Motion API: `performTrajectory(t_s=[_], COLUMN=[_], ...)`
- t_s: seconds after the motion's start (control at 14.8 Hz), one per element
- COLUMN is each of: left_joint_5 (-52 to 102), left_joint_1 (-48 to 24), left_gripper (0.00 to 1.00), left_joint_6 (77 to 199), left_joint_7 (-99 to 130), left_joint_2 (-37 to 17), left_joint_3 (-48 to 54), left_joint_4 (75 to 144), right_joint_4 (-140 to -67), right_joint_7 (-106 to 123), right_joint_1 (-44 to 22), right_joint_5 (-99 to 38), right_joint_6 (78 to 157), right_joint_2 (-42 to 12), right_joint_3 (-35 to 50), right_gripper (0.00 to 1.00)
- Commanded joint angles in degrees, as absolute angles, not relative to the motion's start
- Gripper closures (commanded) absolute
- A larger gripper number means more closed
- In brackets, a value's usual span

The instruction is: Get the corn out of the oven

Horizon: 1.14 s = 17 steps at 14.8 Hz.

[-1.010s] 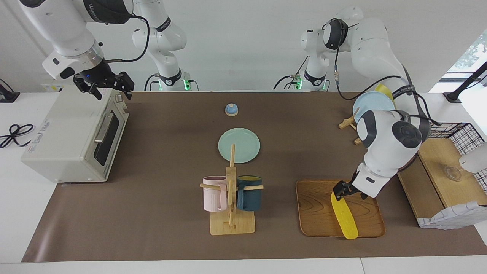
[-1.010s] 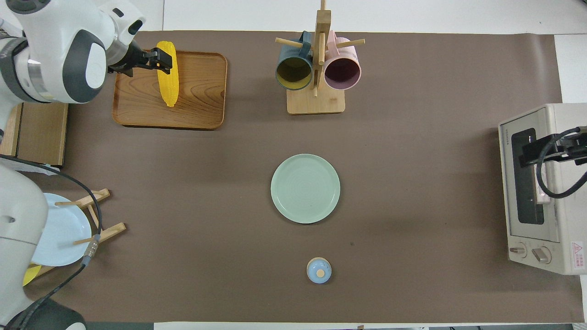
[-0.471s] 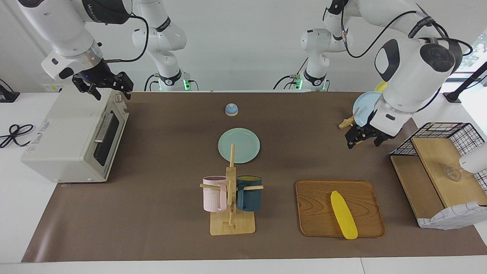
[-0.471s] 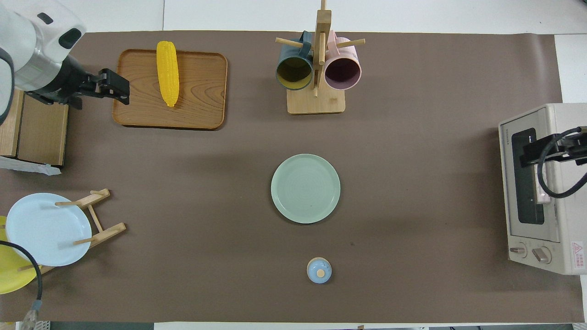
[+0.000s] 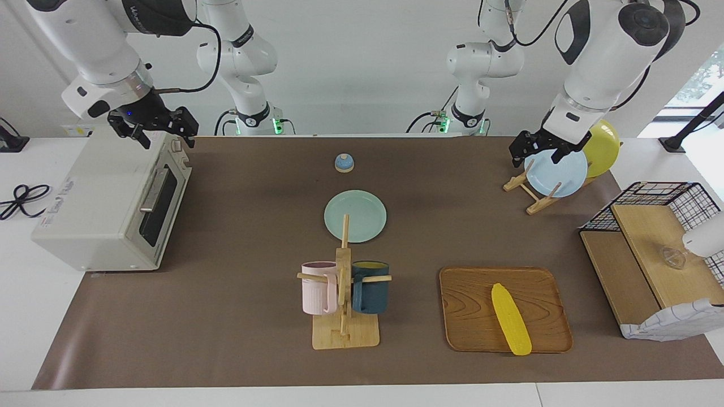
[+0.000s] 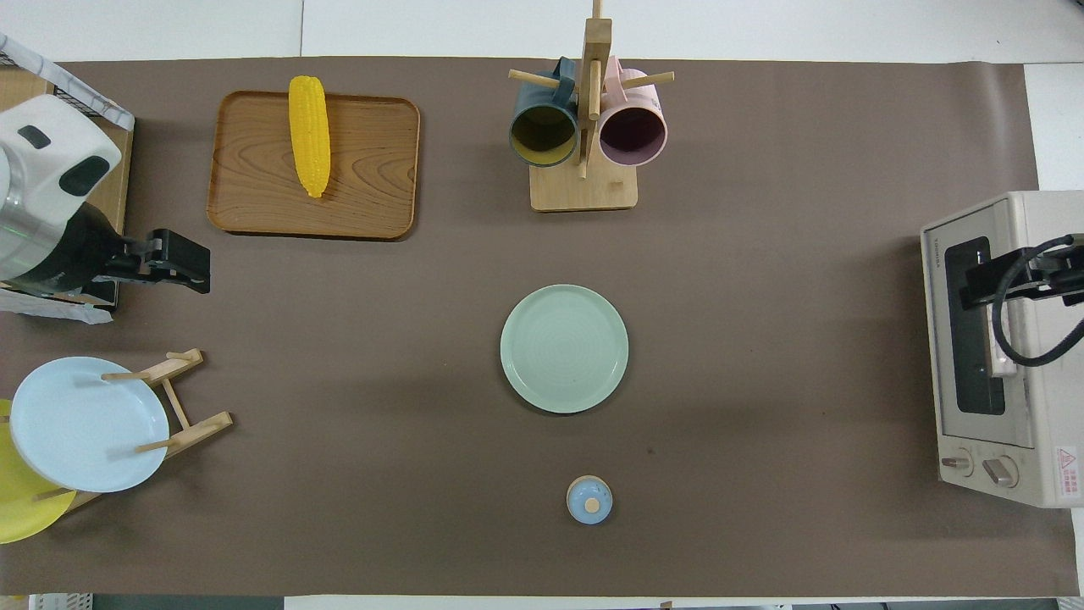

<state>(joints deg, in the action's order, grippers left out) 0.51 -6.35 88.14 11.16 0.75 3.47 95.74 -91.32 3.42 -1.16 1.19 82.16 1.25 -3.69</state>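
Left gripper (image 5: pixel 534 150): fingers apart, nothing between them, raised in the air over bare table between the corn tray and the blue plate (image 5: pixel 556 172) on its wooden plate stand (image 5: pixel 529 189) at the left arm's end of the table. Empty and clear of everything, but still moving, not parked.

Right gripper (image 5: pixel 159 131): jaws also spread, empty, hovering over the top front edge of the oven (image 5: pixel 96 200), just above the door. Not touching the bar handle as far as the facing view shows. Likely placed there because the door was its job.

Oven door looks shut, dark glass facing the table middle.

The corn (image 5: pixel 511 319) lies flat on the wooden tray (image 5: pixel 469 299), slanted, its thick end hanging over the tray's edge farther from the robots. Well apart from the oven, toward the left arm's end. It rests loose, no gripper near it.

Judgement: corn is out, task looks essentially complete; both arms stand off.

Other items untouched: green plate (image 5: pixel 355 216) mid-table, mug tree (image 5: pixel 344 288) with pink and dark blue mugs, small blue knob-lid (image 5: pixel 344 163) nearer the robots, yellow plate (image 5: pixel 603 140) in the same stand, wire-and-wood shelf rack (image 5: pixel 650 237) beside the tray.
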Motion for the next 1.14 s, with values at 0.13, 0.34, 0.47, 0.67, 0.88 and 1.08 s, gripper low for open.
performTrajectory(t_s=[0.13, 0.34, 0.47, 0.67, 0.88, 1.08], left_joint_5=[2.55, 2.55, 2.55, 2.64, 2.64, 2.64], left_joint_1=[-6.59, -6.59, -6.59, -6.50, -6.59, -6.50], left_gripper=[0.00, 0.00, 0.00, 0.00, 0.00, 0.00], left_joint_6=[89.22, 84.48, 85.33, 89.12, 88.51, 88.42], left_joint_7=[12.75, 12.66, 12.40, 12.48, 12.13, 12.13], left_joint_2=[2.64, 1.67, 1.76, 1.93, 2.20, 2.20], left_joint_3=[3.43, 3.52, 3.60, 3.60, 3.52, 3.60], left_joint_4=[97.92, 92.92, 92.90, 94.04, 94.66, 94.57], right_joint_4=[-92.64, -92.64, -92.64, -92.64, -92.64, -92.64], right_joint_7=[2.55, 2.55, 2.64, 2.55, 2.55, 2.55], right_joint_1=[-0.70, -0.70, -0.70, -0.70, -0.70, -0.70], right_joint_5=[0.00, 0.00, 0.00, 0.00, 0.00, 0.00], right_joint_6=[82.62, 82.62, 82.53, 82.53, 82.62, 82.62], right_joint_2=[2.46, 2.46, 2.46, 2.46, 2.46, 2.46], right_joint_3=[-3.52, -3.52, -3.52, -3.52, -3.52, -3.52], right_gripper=[0.00, 0.00, 0.00, 0.00, 0.00, 0.00])
